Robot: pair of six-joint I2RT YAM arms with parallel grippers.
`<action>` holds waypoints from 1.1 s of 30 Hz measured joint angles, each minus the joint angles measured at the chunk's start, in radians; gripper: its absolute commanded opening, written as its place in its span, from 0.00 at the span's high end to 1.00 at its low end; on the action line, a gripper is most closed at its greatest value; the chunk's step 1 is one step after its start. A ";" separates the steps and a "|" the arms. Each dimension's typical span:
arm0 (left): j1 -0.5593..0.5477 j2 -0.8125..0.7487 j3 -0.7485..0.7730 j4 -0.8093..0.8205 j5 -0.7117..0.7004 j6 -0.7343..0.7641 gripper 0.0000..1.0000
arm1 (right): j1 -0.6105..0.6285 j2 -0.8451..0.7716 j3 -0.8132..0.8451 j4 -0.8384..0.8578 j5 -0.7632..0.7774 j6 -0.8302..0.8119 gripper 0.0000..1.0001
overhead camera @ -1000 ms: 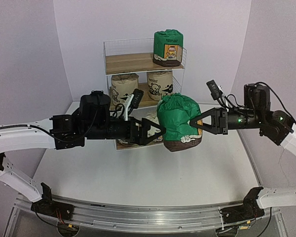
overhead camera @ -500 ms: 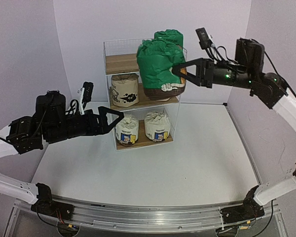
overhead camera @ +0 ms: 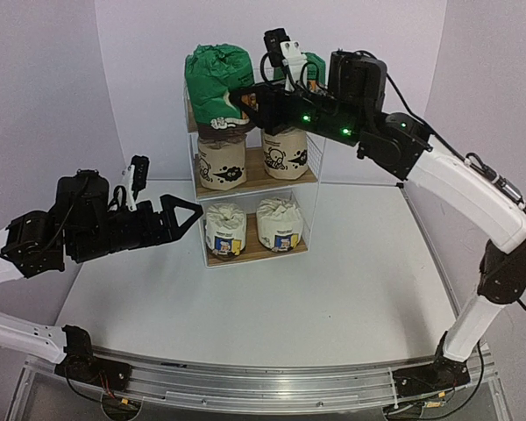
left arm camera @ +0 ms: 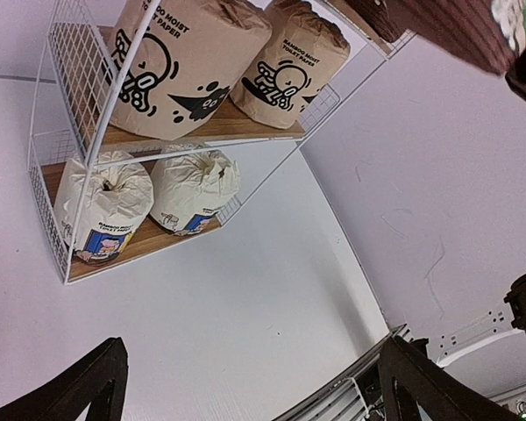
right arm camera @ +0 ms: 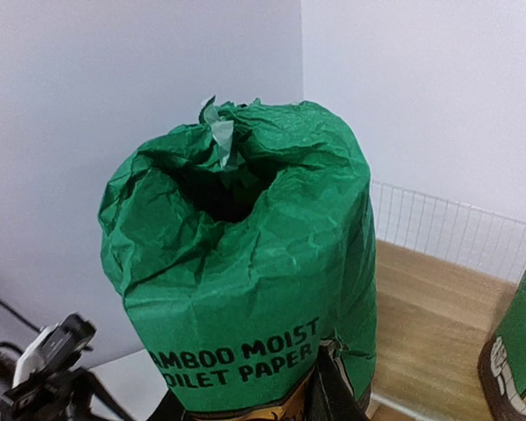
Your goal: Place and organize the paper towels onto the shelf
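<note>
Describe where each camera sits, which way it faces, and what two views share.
Top external: above, behind the arm bases, facing the shelf; both arms show, left claw open, right claw gripping a green roll.
Left wrist: tilted down at the beige rolls and white rolls; own fingertips at bottom corners.
Right wrist: facing the green roll and top board; own fingers below.
Shared: top external and right wrist both show that roll.

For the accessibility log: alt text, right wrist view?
Crinkled green roll fills the frame, gripped low by the right jaws; behind, to its right, the shelf's top board and the edge of a second green roll.
</note>
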 measured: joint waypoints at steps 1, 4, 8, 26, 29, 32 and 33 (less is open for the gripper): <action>0.000 -0.003 -0.002 -0.007 -0.004 -0.002 0.00 | 0.005 0.022 0.022 0.016 0.035 -0.013 1.00; 0.000 -0.014 -0.012 -0.015 -0.014 -0.016 0.00 | 0.025 0.090 0.090 0.063 0.137 -0.046 1.00; 0.000 -0.034 -0.032 -0.031 -0.026 -0.027 0.00 | 0.045 0.206 0.199 0.142 0.279 -0.090 1.00; 0.000 -0.077 -0.072 -0.045 -0.057 -0.070 0.00 | 0.066 0.523 0.454 0.334 0.640 -0.269 0.94; 0.000 -0.077 -0.072 -0.045 -0.060 -0.070 0.00 | 0.069 0.536 0.460 0.348 0.658 -0.269 0.89; 0.000 -0.077 -0.073 -0.045 -0.063 -0.071 0.00 | 0.074 0.544 0.461 0.368 0.673 -0.265 0.76; 0.000 -0.077 -0.073 -0.045 -0.066 -0.073 0.00 | 0.077 0.544 0.461 0.370 0.676 -0.264 0.71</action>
